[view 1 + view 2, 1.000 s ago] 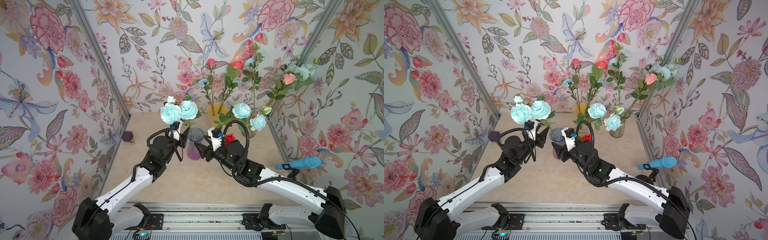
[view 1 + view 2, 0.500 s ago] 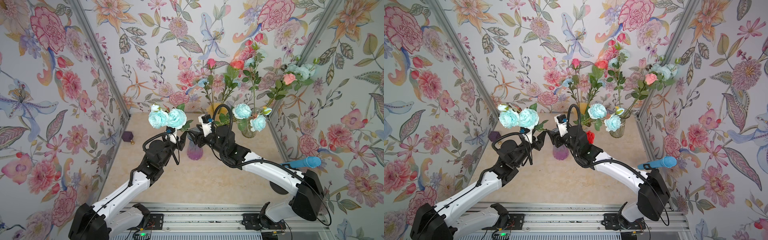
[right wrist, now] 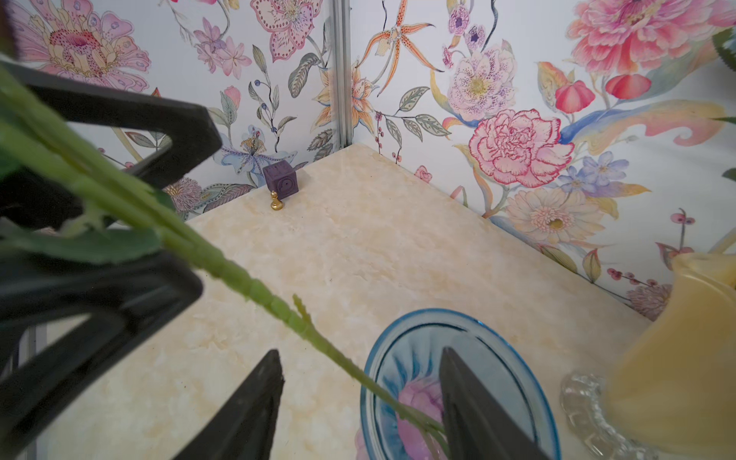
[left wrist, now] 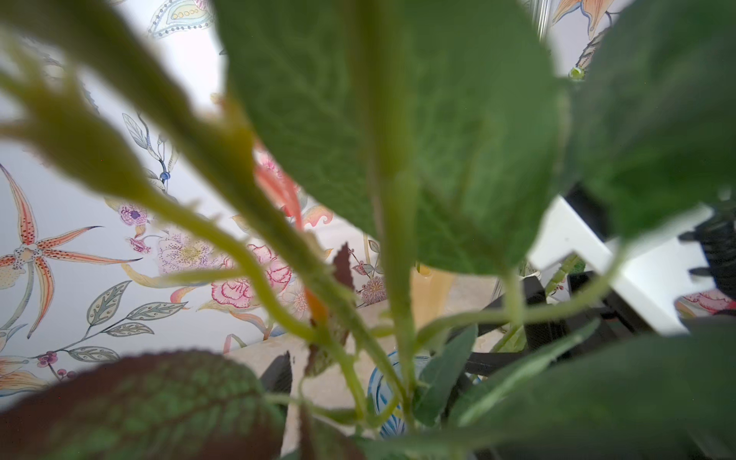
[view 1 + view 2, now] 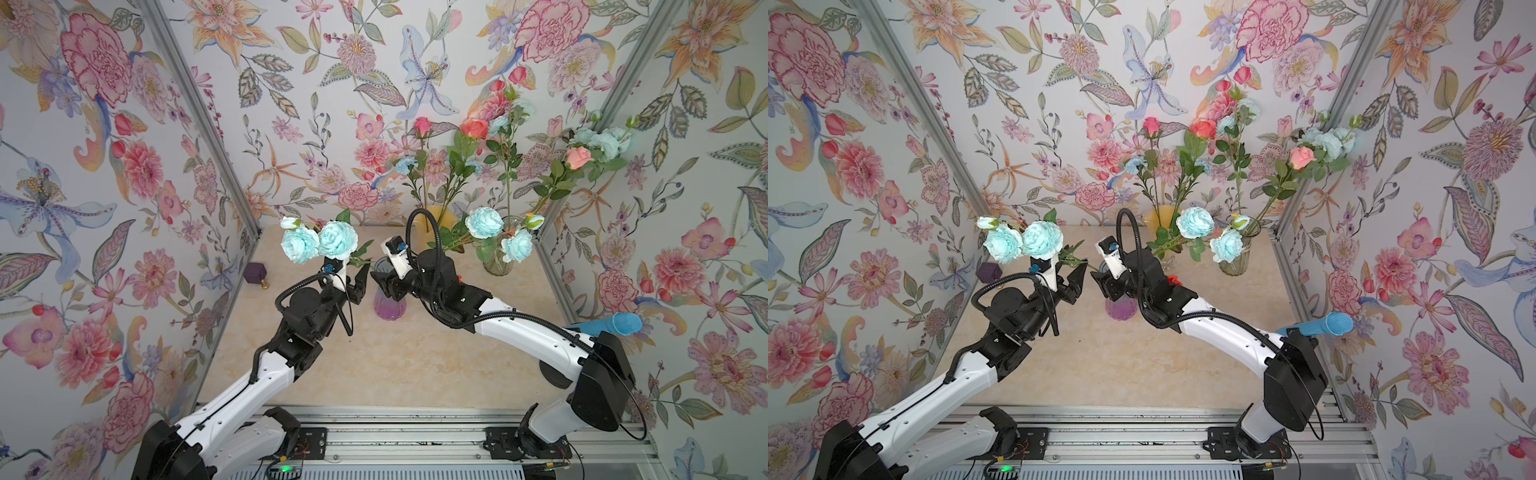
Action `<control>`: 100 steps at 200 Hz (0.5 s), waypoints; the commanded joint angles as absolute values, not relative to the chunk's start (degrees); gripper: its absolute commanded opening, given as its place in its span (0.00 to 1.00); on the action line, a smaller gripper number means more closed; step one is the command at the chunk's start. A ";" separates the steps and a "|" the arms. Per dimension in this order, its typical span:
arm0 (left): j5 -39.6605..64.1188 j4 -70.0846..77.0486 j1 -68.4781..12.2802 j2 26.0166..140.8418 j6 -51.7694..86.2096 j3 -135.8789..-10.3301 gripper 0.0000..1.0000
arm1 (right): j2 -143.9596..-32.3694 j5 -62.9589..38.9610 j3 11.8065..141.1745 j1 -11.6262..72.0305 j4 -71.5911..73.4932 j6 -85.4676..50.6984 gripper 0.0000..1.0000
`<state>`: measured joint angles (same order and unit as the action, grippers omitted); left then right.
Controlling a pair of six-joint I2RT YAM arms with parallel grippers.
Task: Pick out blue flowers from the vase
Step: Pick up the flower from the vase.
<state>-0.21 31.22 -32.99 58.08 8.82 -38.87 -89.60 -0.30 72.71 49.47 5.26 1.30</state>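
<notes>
Stem [image 3: 255, 286] of blue flowers [image 5: 319, 246], foot in mid-tabletop vase [image 5: 388, 309], lies loose inside released left gripper [image 5: 1075, 283] and released right gripper [image 3: 360, 352].

Three walls close the booth, all papered on a white ground with large painted flowers, pink peonies, orange lilies, blue orchids and grey-green leaves: the back wall [image 5: 332, 83], the left wall [image 5: 83, 174] and the right wall [image 5: 706, 187]. Bare aluminium posts [image 5: 199, 120] stand in the two back corners. The table [image 5: 395, 365] has a glossy cream, marble-veined top. Along its near edge runs a ribbed aluminium rail [image 5: 415, 422]. The light is soft, bright and even, with only faint shadows.
</notes>
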 commanded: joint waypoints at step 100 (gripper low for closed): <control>1.98 32.07 -32.70 59.86 8.60 -39.73 0.64 | -97.55 -1.49 81.67 50.00 6.37 6.72 0.38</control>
<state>0.62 31.79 -32.84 59.24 8.80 -38.87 -97.45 -1.08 81.01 49.52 4.82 5.87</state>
